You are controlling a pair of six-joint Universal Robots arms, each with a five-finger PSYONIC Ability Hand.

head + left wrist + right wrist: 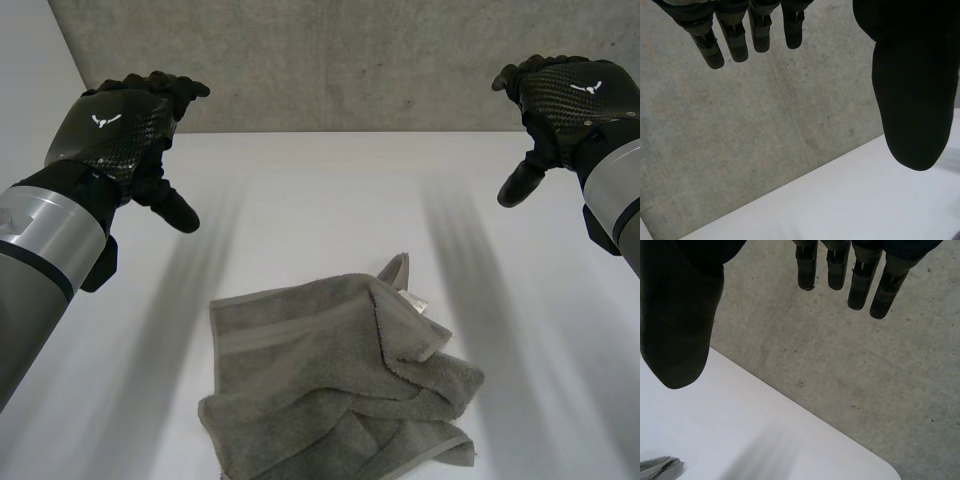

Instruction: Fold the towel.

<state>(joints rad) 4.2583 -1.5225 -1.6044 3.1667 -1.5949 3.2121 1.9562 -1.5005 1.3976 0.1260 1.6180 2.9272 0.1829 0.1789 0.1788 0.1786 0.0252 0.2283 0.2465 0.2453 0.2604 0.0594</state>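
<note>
**Spotter:** Where's the towel right now?

**Operator:** I have the towel (340,390) in the lower middle of the head view, lying crumpled on the white table (300,200). It is grey-brown and bunched in loose folds. One corner pokes up toward the centre of the frame, and a small white label (416,300) sits just beside that corner. The cloth runs down to the bottom edge of the frame.

**Spotter:** And your left hand?

**Operator:** My left hand (120,135) is in the upper left of the frame, raised above the table and well apart from the towel. In the left wrist view its fingers (735,42) are straight and side by side. The thumb (912,100) is spread wide from them, and I see nothing in its grasp. Beyond the fingers I see grey concrete (765,140) and the table's far edge.

**Spotter:** Right side?

**Operator:** My right hand (565,105) mirrors it in the upper right of the frame, raised and well apart from the towel, with the thumb hanging down. In the right wrist view its fingers (860,285) are straight and its thumb (677,325) stands well away from them, so the hand is spread and empty. Past the thumb, a bit of the towel's edge (660,467) lies on the table, apart from the hand.

**Spotter:** Any contact with the cloth?

**Operator:** Neither hand touches it.
</note>
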